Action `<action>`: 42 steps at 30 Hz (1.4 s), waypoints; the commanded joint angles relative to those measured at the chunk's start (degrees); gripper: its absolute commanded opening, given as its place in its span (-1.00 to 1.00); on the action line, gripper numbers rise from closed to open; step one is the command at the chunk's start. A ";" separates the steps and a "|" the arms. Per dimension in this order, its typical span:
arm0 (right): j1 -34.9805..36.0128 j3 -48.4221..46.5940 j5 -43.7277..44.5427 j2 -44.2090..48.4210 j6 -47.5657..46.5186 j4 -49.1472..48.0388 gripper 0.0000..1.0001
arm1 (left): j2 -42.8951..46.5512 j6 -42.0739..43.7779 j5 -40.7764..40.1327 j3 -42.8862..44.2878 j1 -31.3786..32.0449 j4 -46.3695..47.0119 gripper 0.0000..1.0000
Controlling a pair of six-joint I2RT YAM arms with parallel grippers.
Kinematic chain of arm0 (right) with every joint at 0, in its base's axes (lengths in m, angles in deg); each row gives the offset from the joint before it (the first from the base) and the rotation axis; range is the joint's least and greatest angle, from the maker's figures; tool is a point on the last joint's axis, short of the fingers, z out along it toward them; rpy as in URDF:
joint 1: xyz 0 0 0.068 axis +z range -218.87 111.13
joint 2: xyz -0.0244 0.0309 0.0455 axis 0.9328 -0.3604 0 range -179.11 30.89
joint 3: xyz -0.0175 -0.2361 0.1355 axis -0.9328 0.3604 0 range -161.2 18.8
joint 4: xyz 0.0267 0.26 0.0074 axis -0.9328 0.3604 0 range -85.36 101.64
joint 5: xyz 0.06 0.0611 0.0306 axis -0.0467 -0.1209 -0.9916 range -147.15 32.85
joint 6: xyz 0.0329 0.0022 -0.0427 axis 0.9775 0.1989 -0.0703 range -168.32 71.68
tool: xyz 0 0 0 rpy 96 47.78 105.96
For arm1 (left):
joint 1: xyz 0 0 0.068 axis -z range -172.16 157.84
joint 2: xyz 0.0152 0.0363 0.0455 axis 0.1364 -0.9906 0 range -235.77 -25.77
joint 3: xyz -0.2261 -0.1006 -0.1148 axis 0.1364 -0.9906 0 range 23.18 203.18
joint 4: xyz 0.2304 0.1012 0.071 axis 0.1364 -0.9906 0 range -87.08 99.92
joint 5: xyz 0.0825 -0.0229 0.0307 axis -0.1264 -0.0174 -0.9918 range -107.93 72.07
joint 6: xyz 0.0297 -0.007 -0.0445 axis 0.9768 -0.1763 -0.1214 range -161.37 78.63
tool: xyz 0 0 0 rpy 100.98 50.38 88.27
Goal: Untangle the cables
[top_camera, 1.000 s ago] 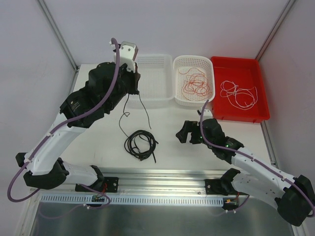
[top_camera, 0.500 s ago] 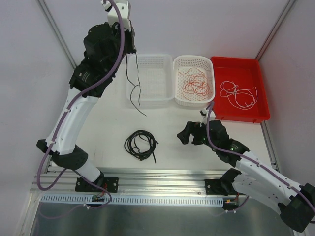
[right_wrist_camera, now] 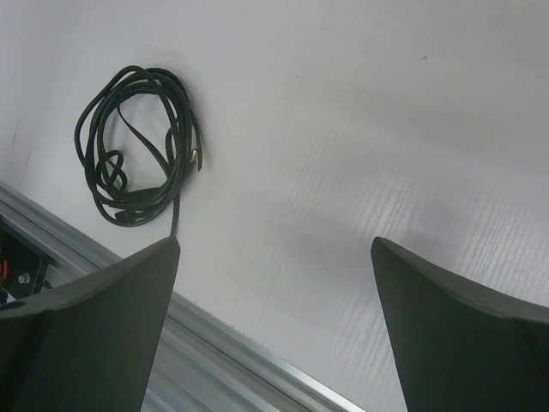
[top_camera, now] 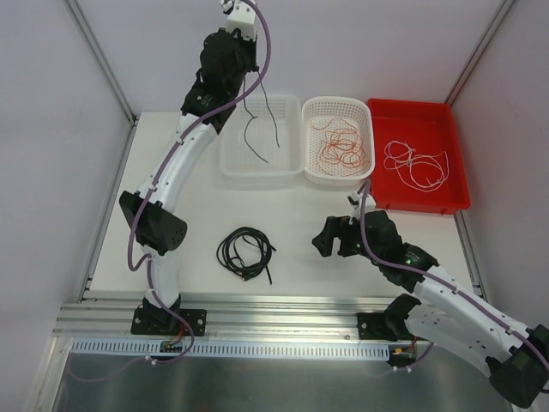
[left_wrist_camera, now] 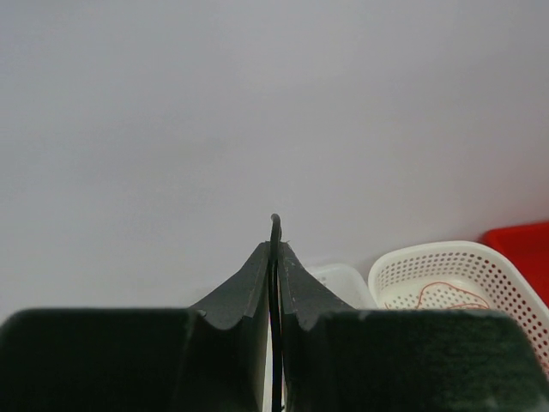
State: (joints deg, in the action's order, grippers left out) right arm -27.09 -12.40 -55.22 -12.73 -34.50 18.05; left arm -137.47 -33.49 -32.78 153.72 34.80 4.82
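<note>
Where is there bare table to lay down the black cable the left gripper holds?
Bare table: the wide strip between the left basket and the black coil, plus a smaller patch between the red tray and the right arm. Crowded: the middle basket with orange-red cables, the tray with the white cable.

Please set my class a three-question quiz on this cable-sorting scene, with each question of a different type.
1. True or false: the left end effector is shut on a black cable.
2. The cable in the red tray is: A) black B) white C) orange.
3. Fill in: the right end effector hangs ___ above the table, near a black coil.
Key: 1 true; 2 B; 3 open.
</note>
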 commanded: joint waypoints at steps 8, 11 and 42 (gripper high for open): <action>0.23 -2.20 -1.41 -2.61 -2.49 -0.14 0.98 | -10.10 -5.85 1.23 -9.94 -5.07 10.38 -0.87; 0.23 -1.85 -1.49 -3.40 -2.40 -0.75 0.98 | -12.13 -7.70 3.50 -15.74 -5.43 10.38 -0.87; 0.67 -1.93 -0.79 1.16 -0.64 3.55 0.97 | 2.01 -28.71 11.43 -31.93 -5.51 -7.64 0.71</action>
State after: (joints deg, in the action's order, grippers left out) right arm -26.94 -12.73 -56.11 -13.21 -35.70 20.76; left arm -142.52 -59.43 -17.64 120.74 29.21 -2.90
